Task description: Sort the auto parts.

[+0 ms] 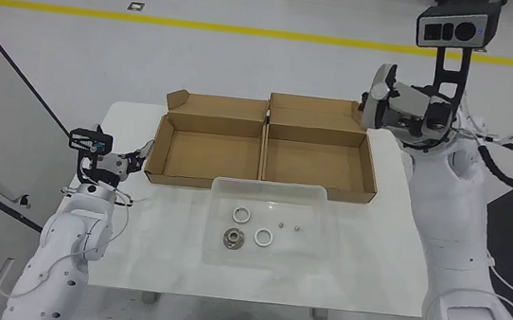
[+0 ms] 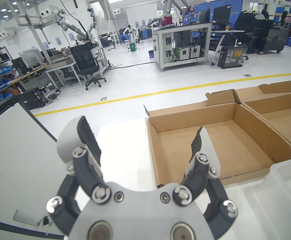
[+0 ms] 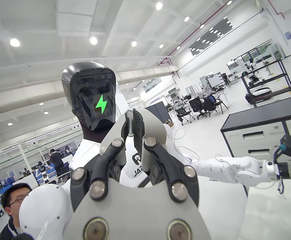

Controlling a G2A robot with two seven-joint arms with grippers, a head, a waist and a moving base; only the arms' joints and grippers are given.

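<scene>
Jaws pinched on a small bolt (image 3: 129, 118), the right gripper (image 3: 133, 124) hangs high by the right box (image 1: 319, 158), likely due to lower and release it there, while the left gripper (image 2: 143, 138) gapes empty beside the left box (image 1: 208, 150) and white rings (image 1: 242, 214) lie in the clear tray (image 1: 270, 188).

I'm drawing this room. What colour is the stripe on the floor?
Yellow. The floor stripe shows best in the top view.

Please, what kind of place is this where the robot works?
Probably a robotics lab or test hall. Other robot arms stand on frames, a yellow floor line runs across the pale floor, and desks with office chairs fill the open room.
</scene>
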